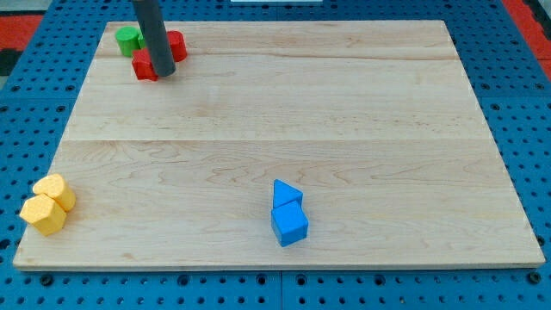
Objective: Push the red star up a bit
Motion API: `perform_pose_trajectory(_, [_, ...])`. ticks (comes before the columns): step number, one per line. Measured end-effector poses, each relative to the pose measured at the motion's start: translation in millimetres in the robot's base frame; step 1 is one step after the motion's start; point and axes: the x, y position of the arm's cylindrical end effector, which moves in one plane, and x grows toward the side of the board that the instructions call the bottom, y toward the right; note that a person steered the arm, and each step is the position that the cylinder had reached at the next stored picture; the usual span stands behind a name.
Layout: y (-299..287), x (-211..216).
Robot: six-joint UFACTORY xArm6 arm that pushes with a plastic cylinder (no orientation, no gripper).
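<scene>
Nearest the view's bottom edge, a blue cube (290,226) sits touching a blue triangular block (286,194) just above it. At the bottom left corner, two yellow blocks (48,204) lie pressed together (rounded shapes, exact form unclear). All rest on a pale wooden board (344,129), which lies on a blue perforated table (525,103). Far end, top left: a green round block (128,37) sits near the board's edge, with the red star (146,65) just below and right of it, and another red piece (176,44) right of the rod. The dark rod comes down from the view's top; my tip (164,76) touches the red star's right side. No pincer on this arm, only the rod.
</scene>
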Motion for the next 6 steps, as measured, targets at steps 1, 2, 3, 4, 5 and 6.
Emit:
perform_pose_trajectory(1, [0, -6])
perform_pose_trajectory(2, [0, 30])
perform_pose_trajectory(3, [-16, 44])
perform_pose_trajectory(4, [-36, 34])
perform_pose_trajectory(5, [-42, 23])
perform_pose_trajectory(6, [-43, 14])
